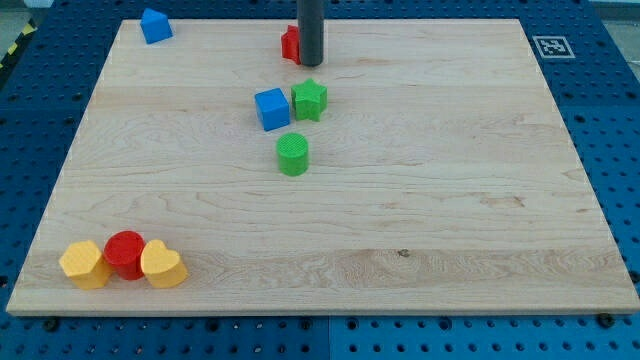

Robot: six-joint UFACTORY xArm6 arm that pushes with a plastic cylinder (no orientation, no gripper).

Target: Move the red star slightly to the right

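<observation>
Red star (290, 44) sits near the bench's (450, 200) top edge, half-hidden behind my tip (311, 64) touching its right side; no fingers here.

A pale wooden board (450, 200) rests on blue perforated table (610, 120).

My tip (311, 64) ends a plain rod — smooth, dark grey, cylindrical.

Dark rod's tip (312, 64) at top centre of the wooden board (450, 200), touching a partly hidden red block (290, 43). Below: blue cube (271, 108) beside green star (310, 99), green cylinder (293, 155) underneath.
</observation>
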